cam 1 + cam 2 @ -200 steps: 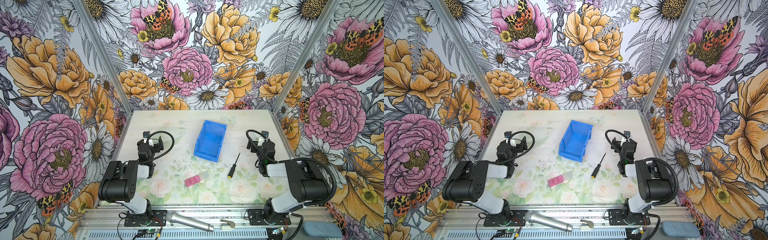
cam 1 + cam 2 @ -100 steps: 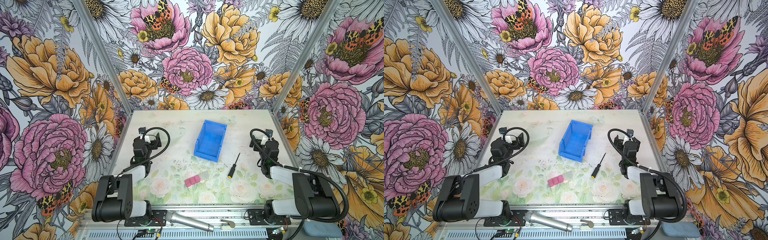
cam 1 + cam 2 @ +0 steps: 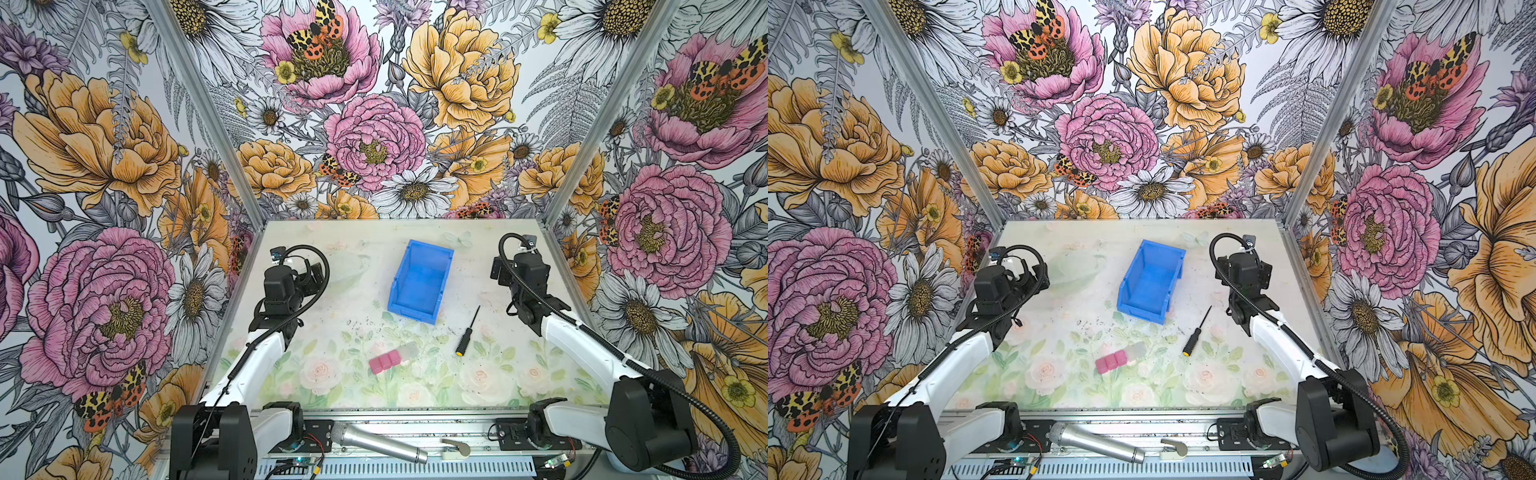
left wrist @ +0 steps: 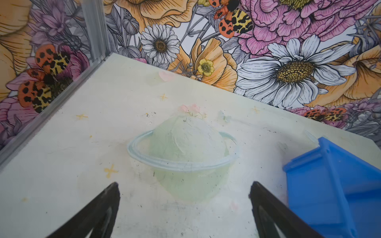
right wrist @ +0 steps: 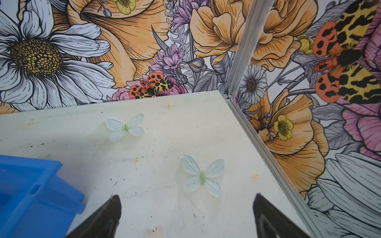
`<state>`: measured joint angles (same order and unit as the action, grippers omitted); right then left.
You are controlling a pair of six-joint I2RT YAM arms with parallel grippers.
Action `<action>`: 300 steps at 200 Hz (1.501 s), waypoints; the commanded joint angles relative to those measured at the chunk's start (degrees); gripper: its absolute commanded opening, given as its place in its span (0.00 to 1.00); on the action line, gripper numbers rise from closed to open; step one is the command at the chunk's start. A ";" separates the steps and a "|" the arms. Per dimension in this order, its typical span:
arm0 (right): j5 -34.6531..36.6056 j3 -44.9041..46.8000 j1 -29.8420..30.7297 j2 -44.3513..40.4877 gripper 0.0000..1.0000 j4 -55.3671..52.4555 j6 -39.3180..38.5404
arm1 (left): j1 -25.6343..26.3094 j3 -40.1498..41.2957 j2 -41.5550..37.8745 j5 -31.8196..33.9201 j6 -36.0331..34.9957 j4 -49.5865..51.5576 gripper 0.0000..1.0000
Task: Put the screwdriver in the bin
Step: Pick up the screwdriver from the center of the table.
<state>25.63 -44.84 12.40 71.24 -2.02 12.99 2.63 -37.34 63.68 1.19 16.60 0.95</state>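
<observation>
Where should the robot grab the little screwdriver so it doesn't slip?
By the black handle, near the yellow cap. The screwdriver lies flat on the table, so come straight down from above with the jaws across the handle. The metal shaft is probably too thin to pinch well. The open right gripper looks like the nearer one.

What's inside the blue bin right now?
Nothing shows inside the bin in both top views, only its bare blue floor. Its front lip may hide a thin strip of floor behind it. The screwdriver lies outside, on the table.
</observation>
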 commanded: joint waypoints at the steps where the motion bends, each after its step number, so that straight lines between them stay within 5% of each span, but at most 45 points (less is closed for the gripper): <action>1: 4.54 -3.36 3.16 -1.38 0.99 -14.66 4.88 | 3.92 -4.67 0.12 -3.03 7.64 12.95 0.99; 59: -1.39 -9.12 5.46 -1.05 1.00 -35.36 22.12 | 16.72 -6.89 3.87 -6.02 10.18 16.68 0.99; 112: -13.07 -6.95 7.62 0.22 1.00 -43.73 35.63 | 20.88 -6.77 3.43 -3.72 9.87 17.10 0.99; 179: -22.96 -4.95 13.31 4.78 1.00 -45.97 40.18 | 20.75 -4.81 -0.48 -2.20 7.18 18.96 0.99; 300: -26.94 -2.92 19.31 13.47 0.99 -41.78 38.03 | 27.16 -5.02 -4.08 -8.98 4.68 19.28 0.99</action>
<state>-0.69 -48.53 31.44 83.70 -46.44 51.42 28.08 -43.07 61.06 -4.05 22.98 19.79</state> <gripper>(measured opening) 0.994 0.986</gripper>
